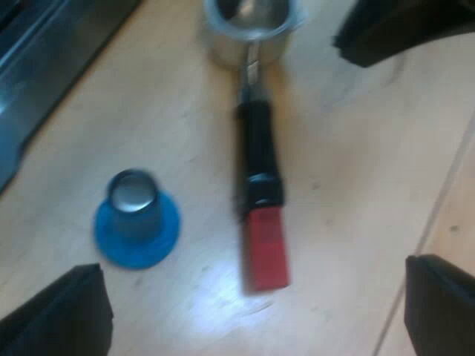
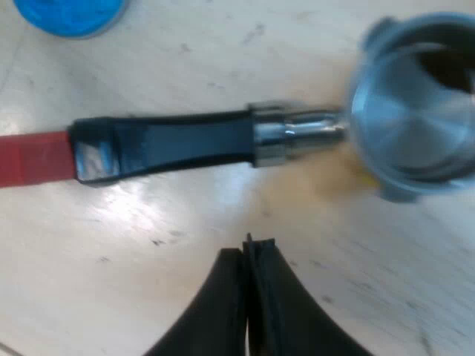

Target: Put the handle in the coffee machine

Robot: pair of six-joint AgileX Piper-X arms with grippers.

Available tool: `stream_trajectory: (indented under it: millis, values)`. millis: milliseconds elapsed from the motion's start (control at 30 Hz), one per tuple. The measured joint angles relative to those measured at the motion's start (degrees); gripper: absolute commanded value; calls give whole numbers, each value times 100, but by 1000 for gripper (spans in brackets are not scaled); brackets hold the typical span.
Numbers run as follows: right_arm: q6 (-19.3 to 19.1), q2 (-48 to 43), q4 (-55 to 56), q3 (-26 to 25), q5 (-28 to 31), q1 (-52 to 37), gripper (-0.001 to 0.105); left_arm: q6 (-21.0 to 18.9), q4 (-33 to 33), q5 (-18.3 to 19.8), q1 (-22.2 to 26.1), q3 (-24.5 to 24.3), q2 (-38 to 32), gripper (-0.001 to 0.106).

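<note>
The metal holder (image 1: 256, 111) lies flat on the wooden table, its metal cup (image 1: 249, 30) empty and its dark handle ending in red (image 1: 265, 248). My left gripper (image 1: 252, 315) hovers open above the red end, its fingers (image 1: 63, 315) far apart and holding nothing. In the right wrist view the holder (image 2: 185, 141) lies across the table with its cup (image 2: 415, 111) at one end. My right gripper (image 2: 249, 248) is shut on nothing, its tips just beside the handle near the metal neck. A blue tamper (image 1: 137, 219) stands beside the handle.
The espresso machine's dark metal edge (image 1: 44, 67) runs along the table (image 1: 356, 185) beyond the tamper. A black part of the other arm (image 1: 401, 30) hangs near the holder's cup. The blue tamper (image 2: 70, 15) also lies past the handle in the right wrist view.
</note>
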Motion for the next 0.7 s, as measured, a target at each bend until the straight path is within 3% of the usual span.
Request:
stream_trajectory:
  millis: [100, 233, 267, 433, 600, 700]
  values:
    - [0, -285, 200, 0, 189, 0, 5, 0, -86, 394, 0, 0, 0, 82]
    - [-58, -592, 333, 0, 333, 0, 33, 5, -242, 553, 0, 0, 0, 82]
    - [-57, -628, 339, 0, 340, 0, 46, 5, -281, 590, 0, 0, 0, 82]
    - [-72, -662, 467, 0, 552, -16, 74, 5, -643, 741, -455, 0, 0, 82]
    - [-212, -662, 573, -53, 451, -458, 74, 5, -716, 360, -944, 0, 0, 84]
    - [-575, -662, 596, -156, 291, -762, 74, 5, -754, 204, -1001, 0, 0, 88]
